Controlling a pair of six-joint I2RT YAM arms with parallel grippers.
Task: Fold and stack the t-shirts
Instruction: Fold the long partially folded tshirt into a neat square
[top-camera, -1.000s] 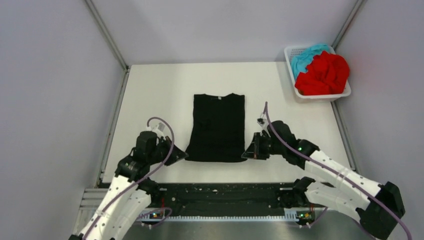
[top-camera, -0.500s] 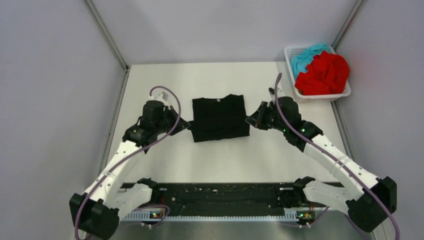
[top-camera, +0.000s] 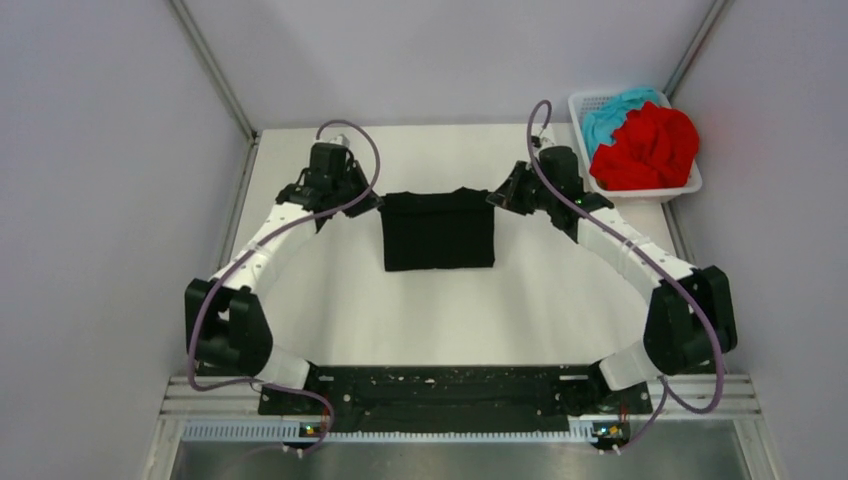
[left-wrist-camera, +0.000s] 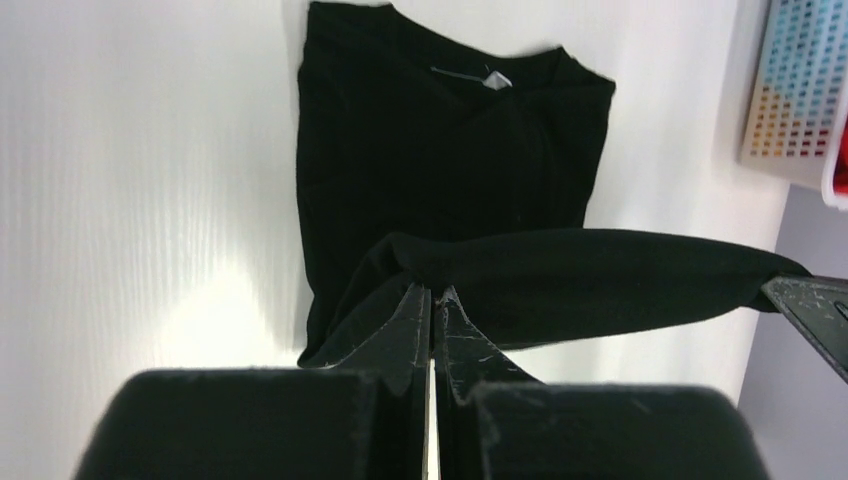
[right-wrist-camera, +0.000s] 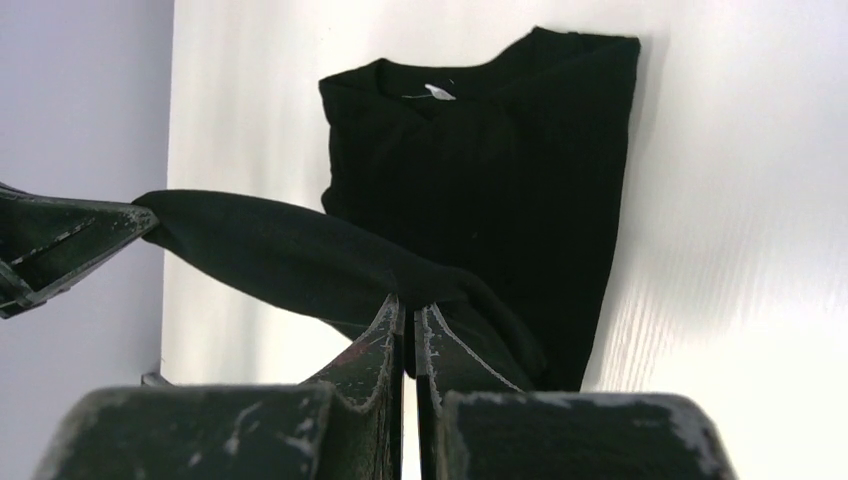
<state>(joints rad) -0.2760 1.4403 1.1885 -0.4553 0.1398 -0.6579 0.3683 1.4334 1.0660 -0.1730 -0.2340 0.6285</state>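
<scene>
The black t-shirt (top-camera: 438, 232) lies mid-table, its lower half lifted and doubled over toward the collar. My left gripper (top-camera: 372, 203) is shut on the hem's left corner, and my right gripper (top-camera: 497, 199) is shut on its right corner. In the left wrist view the gripper (left-wrist-camera: 432, 292) pinches the raised hem above the flat black shirt (left-wrist-camera: 420, 150). In the right wrist view the gripper (right-wrist-camera: 408, 305) pinches the same hem over the shirt (right-wrist-camera: 500, 160). The red t-shirt (top-camera: 650, 147) and teal-blue t-shirt (top-camera: 610, 110) lie bunched in the basket.
A white mesh basket (top-camera: 640, 192) stands at the table's far right corner; its wall shows in the left wrist view (left-wrist-camera: 795, 90). Metal rails run along the table's left and right edges. Grey walls enclose the table.
Both grippers have carried the shirt's bottom hem from the near side away toward the collar, folding the shirt in half. Both arms are now stretched far out.
</scene>
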